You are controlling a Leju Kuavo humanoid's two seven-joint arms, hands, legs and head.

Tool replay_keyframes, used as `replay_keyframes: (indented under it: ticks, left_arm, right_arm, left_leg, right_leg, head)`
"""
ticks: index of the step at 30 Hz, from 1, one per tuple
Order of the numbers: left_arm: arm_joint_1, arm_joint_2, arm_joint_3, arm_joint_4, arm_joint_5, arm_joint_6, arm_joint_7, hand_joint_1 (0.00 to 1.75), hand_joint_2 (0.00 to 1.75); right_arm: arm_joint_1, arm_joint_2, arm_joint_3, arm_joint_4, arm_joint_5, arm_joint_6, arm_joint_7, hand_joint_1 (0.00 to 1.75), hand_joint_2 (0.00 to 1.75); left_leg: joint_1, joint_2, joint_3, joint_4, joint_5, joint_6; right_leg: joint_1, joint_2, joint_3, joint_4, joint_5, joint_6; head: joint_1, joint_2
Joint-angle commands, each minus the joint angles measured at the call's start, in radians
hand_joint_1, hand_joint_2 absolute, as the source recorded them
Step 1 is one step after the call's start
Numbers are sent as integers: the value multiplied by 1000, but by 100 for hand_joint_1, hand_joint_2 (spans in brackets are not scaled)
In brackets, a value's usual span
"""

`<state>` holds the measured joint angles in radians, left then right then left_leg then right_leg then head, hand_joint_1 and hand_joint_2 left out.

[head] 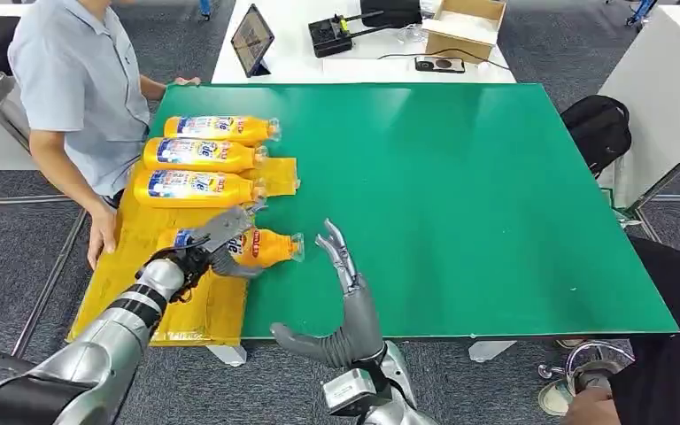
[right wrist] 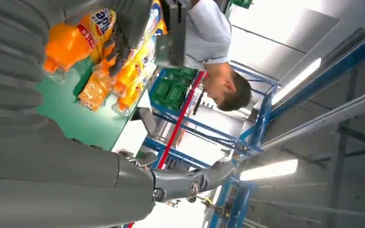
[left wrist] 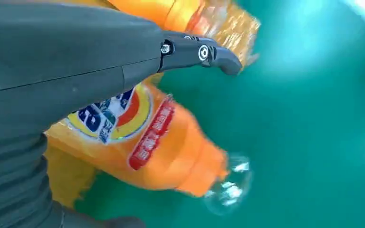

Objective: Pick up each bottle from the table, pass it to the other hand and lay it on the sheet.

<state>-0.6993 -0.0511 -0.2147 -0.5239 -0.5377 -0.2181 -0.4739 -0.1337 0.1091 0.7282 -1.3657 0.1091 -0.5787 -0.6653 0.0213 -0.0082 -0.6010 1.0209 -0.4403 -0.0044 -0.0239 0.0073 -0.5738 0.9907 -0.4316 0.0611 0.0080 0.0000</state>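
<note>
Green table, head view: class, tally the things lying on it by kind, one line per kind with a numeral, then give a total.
Orange bottles: 4, three lying on the sheet and one under the left hand
Yellow sheet: 1
Total: 5

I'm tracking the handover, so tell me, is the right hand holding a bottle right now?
No, the right hand is open with fingers apart above the green table, while the left hand is open above a bottle.
</note>
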Motion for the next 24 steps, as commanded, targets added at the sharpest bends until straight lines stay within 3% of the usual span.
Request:
replay_keyframes:
  ticks: [1,4,7,8,10,11,15,21,22,24]
  left_arm:
    - [194,-110,190,-458,282,136,-61,0,175]
    - [285,-148,218,-647,505,138,-46,0,175]
    - [384,-155,183,-793,715,143,-8,0,175]
    - [417,-159,175,-829,762,139,-6,0,175]
    - [483,-158,150,-885,783,150,-8,0,175]
    - [542,-158,121,-927,774,165,-31,0,175]
    - [542,-158,121,-927,774,165,-31,0,175]
    - [721,-150,57,-1035,667,255,-59,0,175]
    - [761,-149,52,-1046,640,275,-68,0,175]
    - [836,-142,47,-1071,527,372,-91,0,175]
  right_arm:
    - [-10,-9,-5,33,5,-46,-33,0,175]
    - [6,-2,-9,-32,-8,-102,-33,0,175]
    - [68,55,-117,-160,34,-119,-33,0,175]
    - [84,70,-146,-183,52,-119,-33,0,0]
    - [117,98,-202,-219,105,-119,-33,0,0]
    - [114,61,-171,-236,44,-119,-33,0,175]
    - [114,61,-171,-236,44,-119,-33,0,175]
    - [171,54,-247,-216,-5,-111,-33,0,175]
    - [177,47,-257,-194,-42,-104,-33,0,0]
    - [190,133,-387,-62,-128,23,-33,0,0]
  left_leg:
    - [0,-1,2,-1,-1,2]
    - [0,1,3,-1,-2,3]
    - [0,1,0,1,-2,2]
    - [-1,1,-1,0,-1,1]
    - [-1,2,-1,0,-2,1]
    - [0,3,1,0,-3,1]
    - [0,2,0,0,-2,1]
    - [0,2,2,-2,-2,1]
    - [0,1,1,-2,-1,1]
    - [0,1,2,-2,-2,1]
  right_leg:
    - [1,-2,3,-2,-1,-2]
    - [1,-1,5,-2,-1,-4]
    - [1,0,1,0,-2,-3]
    - [0,0,-1,0,-1,-2]
    - [0,1,-1,0,-1,-2]
    - [1,1,1,0,-2,-4]
    - [0,0,0,-1,-1,-2]
    - [1,0,2,-4,-1,-3]
    - [0,0,1,-2,-1,-2]
    - [0,0,2,-4,-1,-2]
  head:
    - [0,0]
    - [0,0]
    - [1,0]
    - [1,0]
    - [1,0]
    - [0,0]
    - [0,0]
    - [0,0]
    - [0,0]
    - [0,0]
